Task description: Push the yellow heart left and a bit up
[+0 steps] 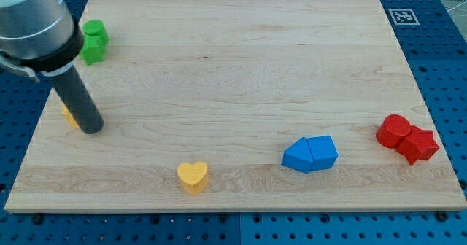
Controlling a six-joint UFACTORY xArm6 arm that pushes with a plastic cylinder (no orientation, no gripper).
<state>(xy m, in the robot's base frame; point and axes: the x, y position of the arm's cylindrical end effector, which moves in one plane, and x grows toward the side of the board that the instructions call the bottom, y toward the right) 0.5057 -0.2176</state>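
Observation:
The yellow heart [193, 176] lies near the view's bottom edge of the wooden board, left of centre. My tip [92, 130] rests on the board at the view's left, well up and left of the heart and apart from it. A second yellow block [69, 115] is mostly hidden behind the rod, just left of the tip; its shape cannot be made out.
A green block [93, 41] sits at the view's top left. Two blue blocks [311, 154] touch each other at the lower right. Two red blocks [407, 138] touch at the right edge. The board's bottom edge [233, 207] lies close below the heart.

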